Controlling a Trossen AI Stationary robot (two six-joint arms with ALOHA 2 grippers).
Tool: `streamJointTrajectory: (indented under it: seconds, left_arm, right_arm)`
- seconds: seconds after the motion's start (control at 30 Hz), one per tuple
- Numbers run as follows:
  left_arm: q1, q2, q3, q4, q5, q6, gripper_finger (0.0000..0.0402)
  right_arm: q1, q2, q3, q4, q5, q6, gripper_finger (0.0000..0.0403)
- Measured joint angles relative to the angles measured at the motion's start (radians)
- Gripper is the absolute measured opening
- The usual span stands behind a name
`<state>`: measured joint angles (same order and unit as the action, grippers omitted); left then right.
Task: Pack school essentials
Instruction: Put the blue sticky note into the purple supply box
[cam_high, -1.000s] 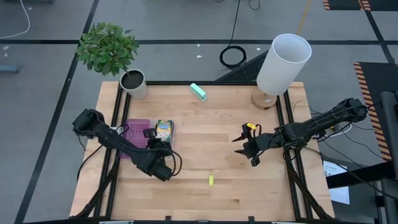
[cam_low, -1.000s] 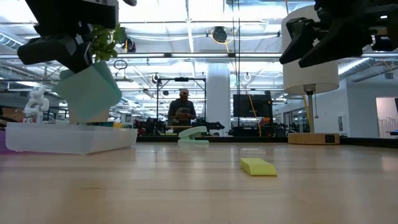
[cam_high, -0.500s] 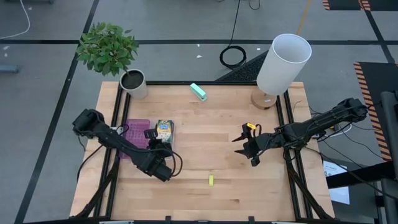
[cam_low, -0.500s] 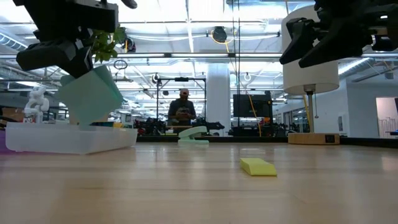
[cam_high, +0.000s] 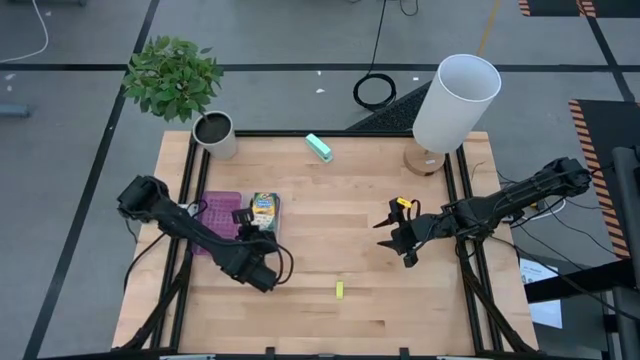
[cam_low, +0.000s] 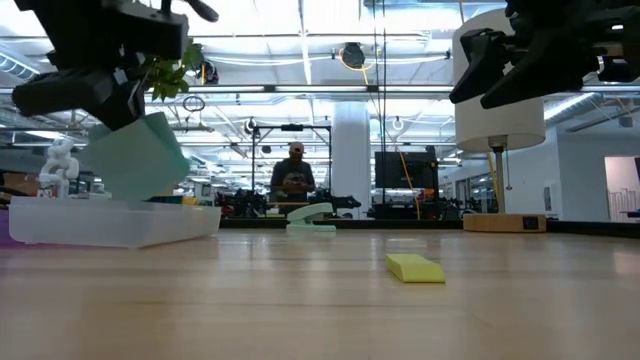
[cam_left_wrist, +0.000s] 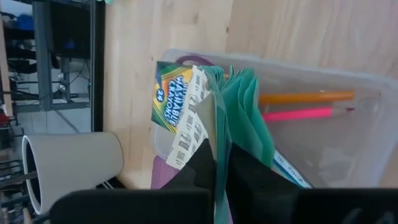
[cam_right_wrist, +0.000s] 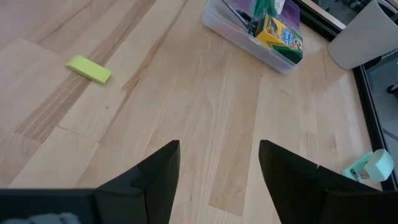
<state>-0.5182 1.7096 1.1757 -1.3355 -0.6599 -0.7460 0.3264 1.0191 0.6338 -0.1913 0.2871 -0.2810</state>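
High view: the left gripper (cam_high: 252, 262) is placed at the near edge of the clear case (cam_high: 222, 213), whose purple lid side is seen beside the flat-lying crayon box (cam_high: 264, 209); a tiny yellow eraser (cam_high: 339, 290) is left loose on the wooden table (cam_high: 330, 200), well apart from the case; a teal stapler (cam_high: 319, 148) is set near the far edge; the right gripper (cam_high: 400, 238) is held idle above the table's right half. Low view: a green notepad (cam_low: 135, 156) is seen tilted, pinched from above by the left gripper (cam_low: 105, 95) and held just above the case (cam_low: 110, 222); the eraser (cam_low: 415, 268) lies flat in the foreground. Left wrist view: the left fingers (cam_left_wrist: 205, 165) are closed on the notepad (cam_left_wrist: 239, 118), with the crayon box (cam_left_wrist: 180, 112), an orange pencil (cam_left_wrist: 305, 97) and a pink pencil (cam_left_wrist: 298, 114) already in the case (cam_left_wrist: 348, 155). Right wrist view: the right fingers (cam_right_wrist: 158, 171) are spread apart, with nothing between them. Handling note: the pad is judged best lowered upright into the gap beside the crayon box, released only once seated, so the pencils are not disturbed.
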Motion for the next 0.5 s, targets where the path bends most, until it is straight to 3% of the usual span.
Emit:
streamJointTrajectory:
  seconds: [0.5]
  left_arm:
    - [0.014, 0.116, -0.001, 0.002, 0.014, 0.034, 0.0022]
  right_arm:
    - [0.0, 0.0, 0.0, -0.002, 0.0, 0.0, 0.0212]
